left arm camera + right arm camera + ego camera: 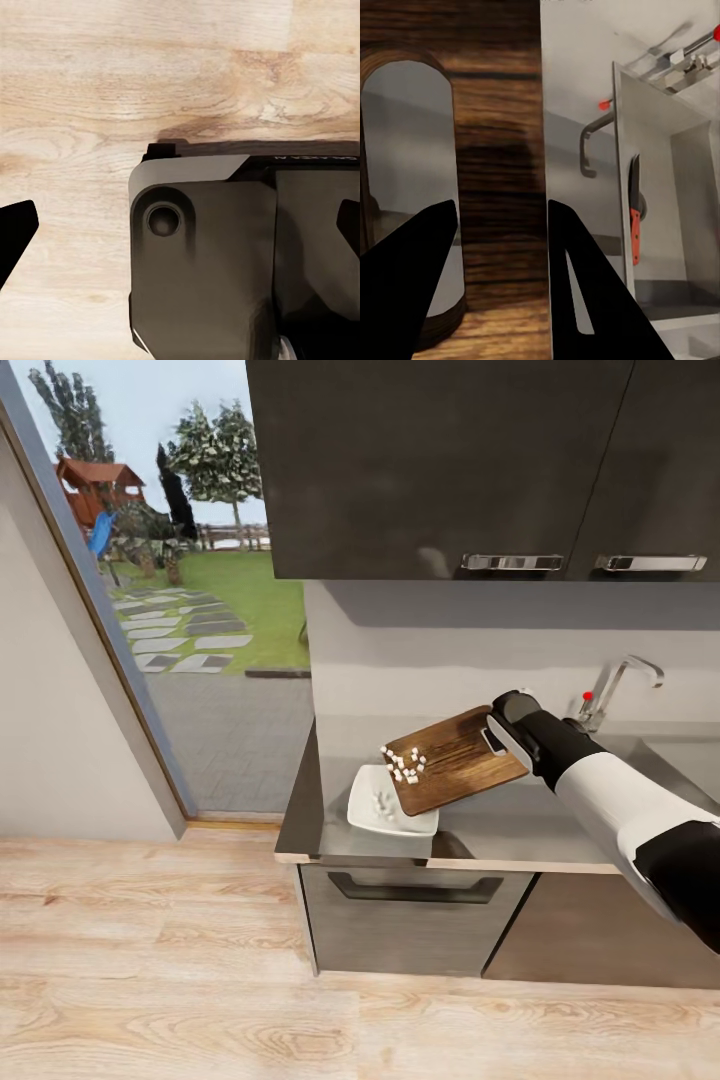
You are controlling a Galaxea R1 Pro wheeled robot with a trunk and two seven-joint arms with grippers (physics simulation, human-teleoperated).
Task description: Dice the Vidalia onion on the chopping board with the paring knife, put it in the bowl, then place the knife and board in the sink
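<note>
Brown wood fills the middle of the scene: the board [455,758] is held up off the bench [480,830] by the right gripper [497,737], its fingers [412,277] clenched on the end with the slot hole [406,180], one finger through or beside that slot and the other past the board's edge. In the head view the board tilts, its held end high near the tap [620,685] and its free end low over the bowl [388,805]. Its long axis runs from the gripper down and away toward the robot's left, so the bowl lies straight along the slope from the fingers. Pale onion bits [403,763] cluster at that low end, and a few more already lie in the bowl [380,803], so the tipping step looks well along but not finished. More tilt or a small shake seems to be what the rest of the bits need. The risk is bits sliding past the bowl's rim onto the bench. The knife [634,214] appears to rest already inside the sink [656,187], red handle and dark blade against its wall, though the angle makes that hard to confirm. The left gripper [180,232] hangs over the wood floor [112,90] above the robot's base, its fingers spread wide and holding nothing, well apart from the board, so the right arm alone is placed for this move.
</note>
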